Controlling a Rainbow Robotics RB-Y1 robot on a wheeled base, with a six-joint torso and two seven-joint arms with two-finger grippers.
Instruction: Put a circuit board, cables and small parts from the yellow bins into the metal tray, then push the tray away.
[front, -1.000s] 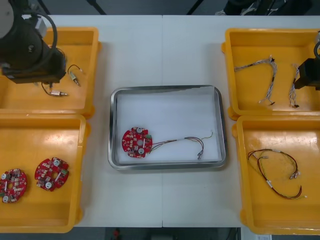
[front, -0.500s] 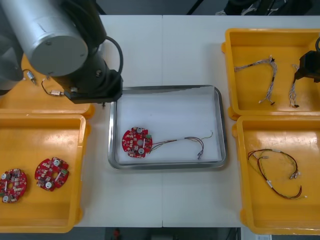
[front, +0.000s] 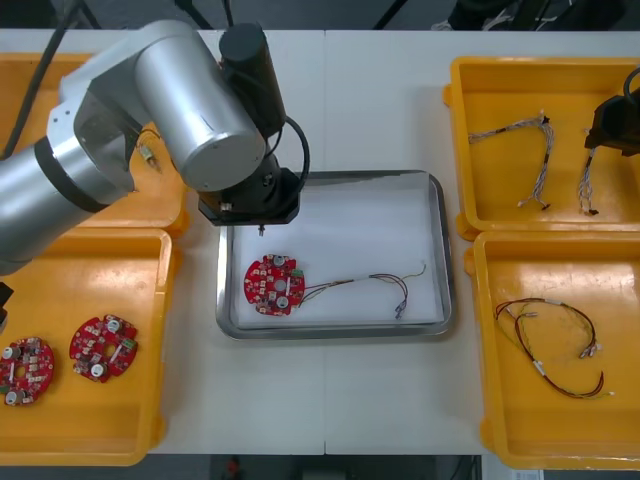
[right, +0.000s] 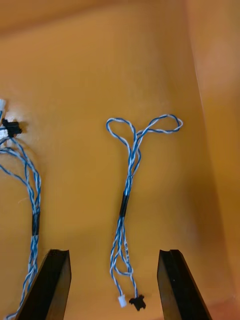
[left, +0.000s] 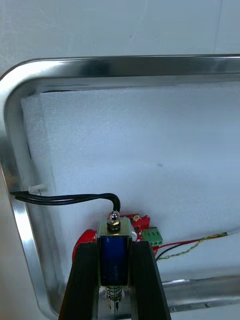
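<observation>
Your left gripper clamping small metal part over tray upper-left; right gripper hovering, fingers apart, above blue-white cable

- Left arm: built of bulky silver-grey cylinders, smooth and glossy, with rounded caps.
- Carries a black band around one joint and a black cylinder at the top.
- Ends in a boxy black wrist block.
- Black cable: curves in a thin arc beside the wrist block.
- Left gripper: has two flat, matte-black fingers, square-edged.
- Right gripper: has two matte-black, slab-like fingers, narrowing toward the tips.
</observation>
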